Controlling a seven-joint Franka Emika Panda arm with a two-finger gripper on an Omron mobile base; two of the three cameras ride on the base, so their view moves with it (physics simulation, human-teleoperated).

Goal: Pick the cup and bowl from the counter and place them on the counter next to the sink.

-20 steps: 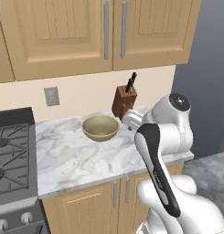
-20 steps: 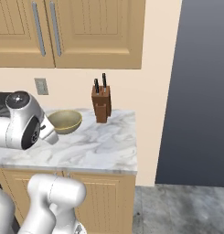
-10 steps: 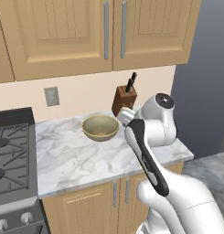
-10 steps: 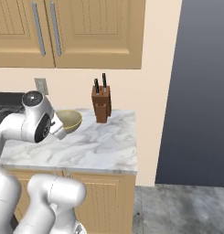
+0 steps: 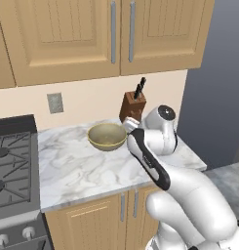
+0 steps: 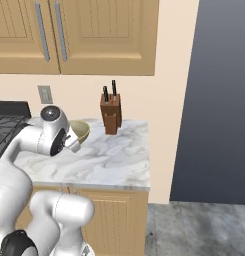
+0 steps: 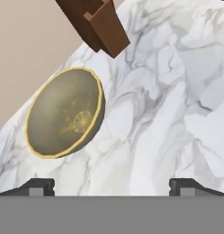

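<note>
You are working beneath the upper cabinets (image 5: 116,39), which are hanging well above the pincer and playing no part; the counter (image 5: 77,166) is lying under the pincer, its marble passing close below the tips in the hand view; the stove (image 5: 9,156) is sitting well off beyond the bowl, on the far side from the pincer; the arm (image 5: 150,161) is what is changing: over the last second it has been swinging in from the open end of the counter towards the wall, while the base is staying where it was, since the cabinets and counter are keeping their places in both base views; the bowl (image 7: 65,119) is resting upright on the counter, ahead of the pincer and off towards one fingertip's side, and it has not been moving; the knife block (image 7: 102,23) is standing farther ahead, just beyond the bowl and near the wall; the pincer (image 7: 114,187) is standing wide, both tips spread apart and gripping nothing; what this is telling you is that the approach on the bowl is under way but no grasp is begun, so you are probably needing to keep shifting across until the near rim is sitting between the tips, minding the knife block close behind it.
</note>
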